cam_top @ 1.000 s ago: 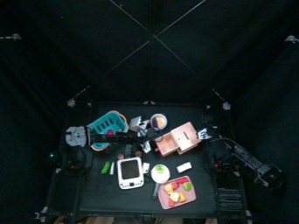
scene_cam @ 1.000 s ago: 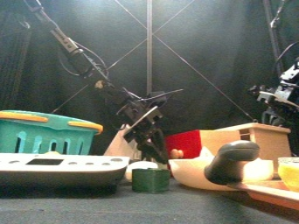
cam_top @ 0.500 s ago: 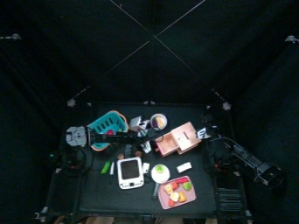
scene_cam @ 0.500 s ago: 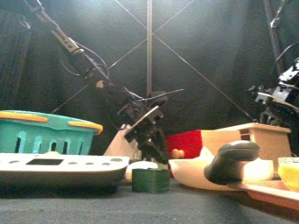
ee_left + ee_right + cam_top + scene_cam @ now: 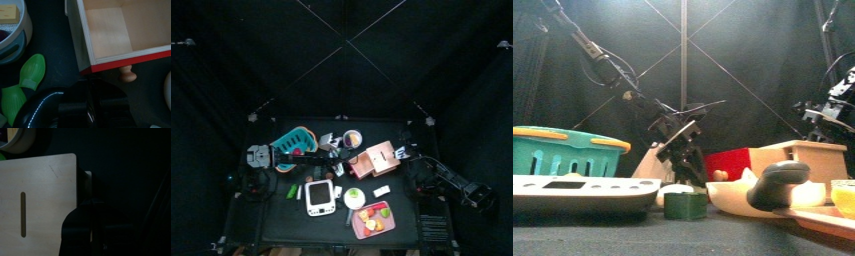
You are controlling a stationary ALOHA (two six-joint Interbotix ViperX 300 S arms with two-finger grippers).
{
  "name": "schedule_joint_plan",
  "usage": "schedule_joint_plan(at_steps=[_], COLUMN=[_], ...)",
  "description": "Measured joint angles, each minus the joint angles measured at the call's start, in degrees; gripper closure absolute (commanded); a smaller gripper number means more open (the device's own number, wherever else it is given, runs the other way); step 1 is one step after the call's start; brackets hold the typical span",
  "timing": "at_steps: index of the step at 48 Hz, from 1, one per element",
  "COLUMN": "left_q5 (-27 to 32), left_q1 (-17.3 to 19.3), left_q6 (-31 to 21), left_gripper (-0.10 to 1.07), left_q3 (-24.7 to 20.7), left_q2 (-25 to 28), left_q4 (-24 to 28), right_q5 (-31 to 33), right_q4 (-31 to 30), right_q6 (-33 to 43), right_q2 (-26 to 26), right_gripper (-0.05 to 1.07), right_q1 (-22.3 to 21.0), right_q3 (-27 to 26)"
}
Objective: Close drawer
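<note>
Look at the drawer unit (image 5: pixel 374 158). It sits near the middle of the black table (image 5: pixel 285 215), a bit toward the right arm's side. It is a small light wooden box. Its sliding drawer (image 5: pixel 110 30) is pulled out, so you can see right down into the bare wooden inside. The drawer has a red front (image 5: pixel 127 59) with a small round wooden knob (image 5: pixel 127 75) sticking out of it. In the front view the red front (image 5: pixel 724 163) shows on the left side of the box.

Your left gripper (image 5: pixel 679 165) hangs down just beside the red front, on the side with the knob. Its jaws stand partly apart, and you can see nothing held between them. They do not touch the knob.

Your right gripper (image 5: pixel 406 154) is at the other side of the box, close to its back. Its wrist view shows the flat wooden top (image 5: pixel 37 198) of the box with a dark slot in it. This gripper is closed.

Near the open drawer lie a green toy vegetable (image 5: pixel 27 75) and a pale bowl (image 5: pixel 13 30). A teal basket (image 5: pixel 567 150) stands well off to the left. A pink tray of fruit (image 5: pixel 373 219) lies by the table's front edge.
</note>
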Motion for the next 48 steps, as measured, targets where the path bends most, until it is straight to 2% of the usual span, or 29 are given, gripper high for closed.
schedule_joint_plan(at_steps=[8, 15, 35, 48], left_q5=[0.5, 0.1, -0.2, -0.4], left_q1=[0.0, 0.6, 4.4, 4.7], left_q6=[-0.1, -0.1, 0.0, -0.1], left_gripper=[0.56, 0.56, 0.56, 0.56], left_q3=[2.5, 2.6, -3.0, -5.4], left_q2=[-2.6, -3.9, -0.4, 1.0], left_q4=[0.1, 0.2, 0.9, 1.4], right_q5=[0.0, 0.0, -0.2, -0.4], right_q4=[-0.1, 0.0, 0.0, -0.1], right_q6=[0.0, 0.0, -0.1, -0.1], right_q2=[-0.1, 0.0, 0.0, 0.0], right_gripper=[0.98, 0.98, 0.98, 0.98], right_q1=[0.1, 0.1, 0.2, 0.4], right_q3=[0.0, 0.0, 0.0, 0.0])
